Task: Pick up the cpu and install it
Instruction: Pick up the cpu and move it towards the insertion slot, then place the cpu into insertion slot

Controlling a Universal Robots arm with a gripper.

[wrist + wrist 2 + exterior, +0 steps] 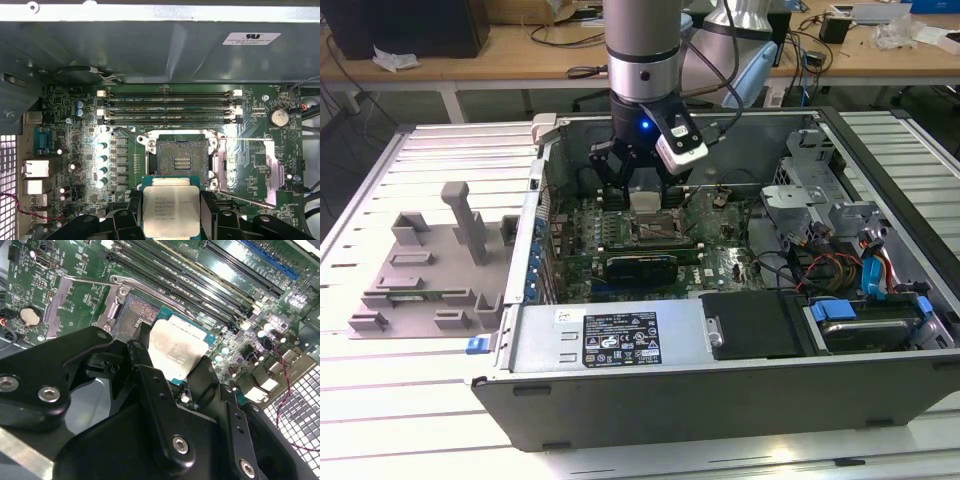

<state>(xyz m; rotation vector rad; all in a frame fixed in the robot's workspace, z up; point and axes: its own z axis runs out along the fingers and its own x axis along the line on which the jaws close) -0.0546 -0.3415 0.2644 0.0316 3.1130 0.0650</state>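
**Partly done: cpu lifted, socket not yet filled**

The pick-up half of the job looks finished. In the exterior view the gripper [645, 205] reaches down into the open computer case [620, 345] and is clenched on the cpu [646, 198], which hangs clear above the motherboard [720, 265]. The grey plastic tray [430, 270] lies outside the case, towards the exterior view's left, well apart from the arm.

In the first wrist view the black fingers [210, 212] pinch the cpu [171, 210] by two opposite edges, metal top showing. The CPU socket [182, 161] lies just beyond it, bare, with its contact field uncovered. Its retention frame [272, 165] is swung open to one side.

In the second wrist view the chip [177, 350] overlaps one edge of the socket [132, 315] but sits above it, not in it. Whether the two are squarely aligned I cannot tell.

Judged from this, the seating itself remains undone.
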